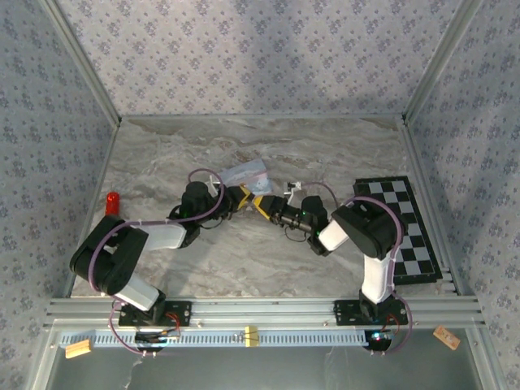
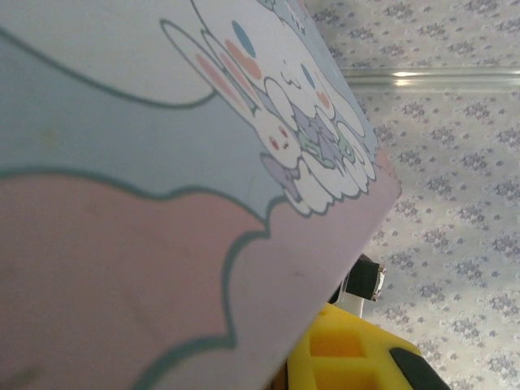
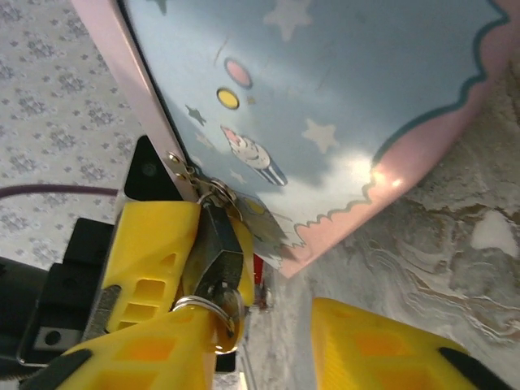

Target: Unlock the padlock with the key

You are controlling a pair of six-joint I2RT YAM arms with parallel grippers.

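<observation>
The pastel blue-and-pink cartoon tin [image 1: 244, 172] sits tilted at mid-table and looms close in the left wrist view [image 2: 162, 203]. In the right wrist view the small dull grey padlock [image 3: 213, 244] hangs from the tin's hasp. A key [image 3: 221, 317] on a ring is stuck in its underside. My left gripper [image 1: 241, 195] is shut on the padlock, its yellow fingers [image 3: 154, 236] clamping the body from both sides. My right gripper [image 3: 260, 329] stands open just below, its left finger [image 3: 122, 357] touching the key ring and its right finger [image 3: 382, 349] well apart. The tin [image 3: 325, 97] fills the space above.
A black-and-white chessboard mat [image 1: 402, 227] lies at the right edge. A small red object [image 1: 112, 201] stands at the left wall. A white bracket sits on the right gripper. Patterned walls enclose the marble table [image 1: 244, 260].
</observation>
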